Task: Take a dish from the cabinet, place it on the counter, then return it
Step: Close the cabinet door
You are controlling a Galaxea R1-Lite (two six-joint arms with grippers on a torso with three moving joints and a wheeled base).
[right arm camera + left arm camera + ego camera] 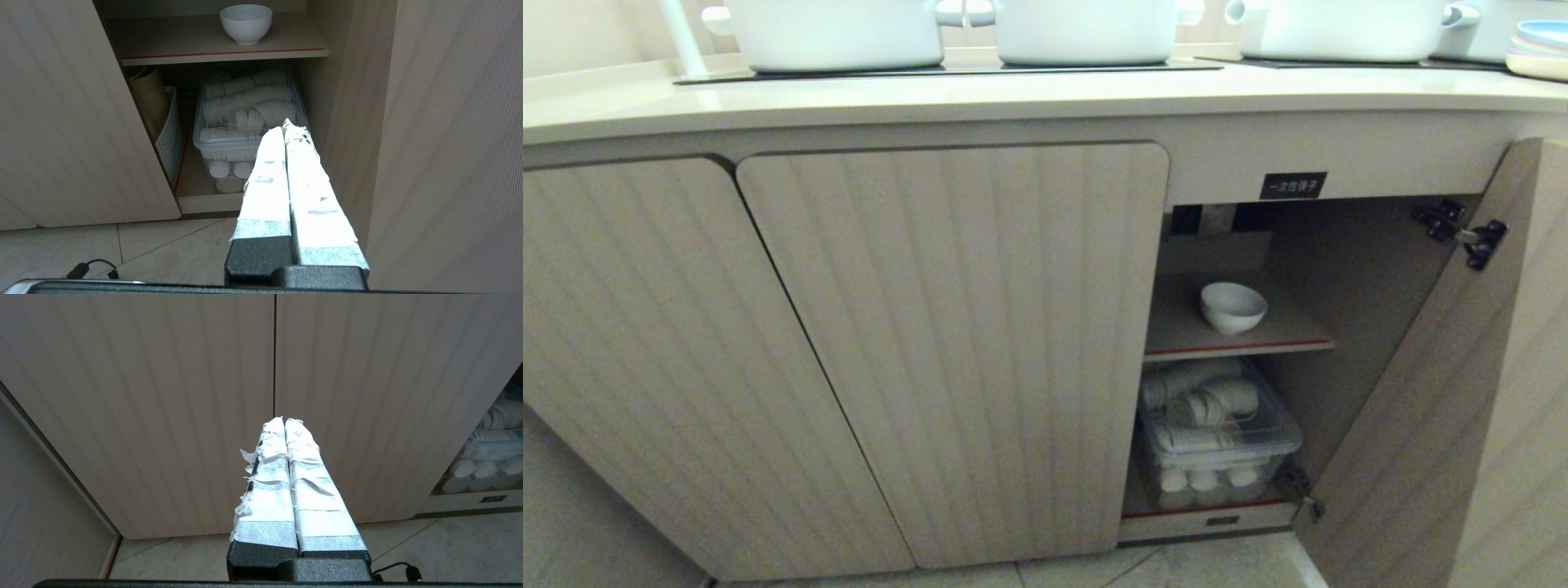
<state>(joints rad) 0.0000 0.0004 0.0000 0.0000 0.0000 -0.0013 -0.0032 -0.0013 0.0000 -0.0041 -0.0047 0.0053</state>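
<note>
The dish [1232,307], a small white bowl, stands upright on the cabinet's [947,351] red-edged upper shelf [1282,333]; the right wrist view also shows the dish [246,23]. The cabinet's right door [1429,408] hangs open. Above runs the cream counter [1013,96]. My right gripper [285,124] is shut and empty, low in front of the open compartment, well short of the dish. My left gripper [284,419] is shut and empty, facing the closed fluted doors [163,400]. Neither arm shows in the head view.
Large white pots [837,33] sit on black cooktop panels [947,70], stacked pastel plates [1538,49] at the counter's far right. A clear lidded box of white cups [1217,433] fills the lower compartment beside a white perforated basket [169,134]. Tiled floor [122,249] lies below.
</note>
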